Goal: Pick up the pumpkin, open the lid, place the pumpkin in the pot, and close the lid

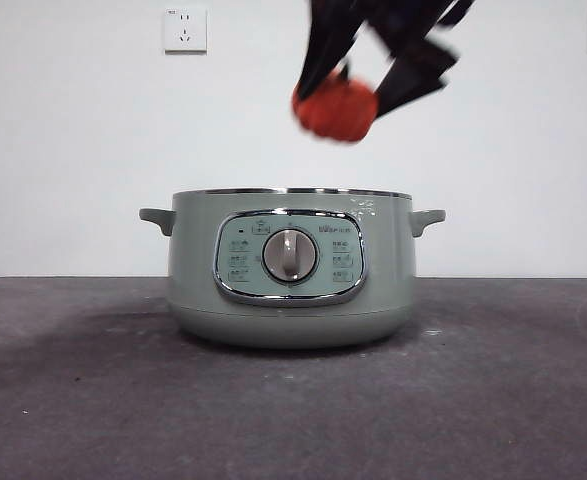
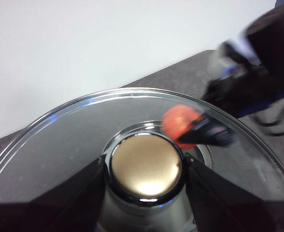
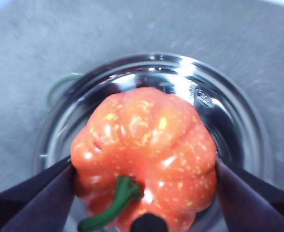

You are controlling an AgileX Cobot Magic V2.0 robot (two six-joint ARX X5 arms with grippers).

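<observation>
My left gripper (image 2: 144, 169) is clamped on the pale knob of the round glass lid (image 2: 74, 140), keeping it off so the large sage-green electric pot (image 1: 291, 275) stands open on the table. My right gripper (image 3: 144, 193) is closed about the small glossy orange ribbed pumpkin (image 3: 144, 162), both jaws pressed to its sides, poised above the pot's shiny bowl, ready for lowering in.
</observation>
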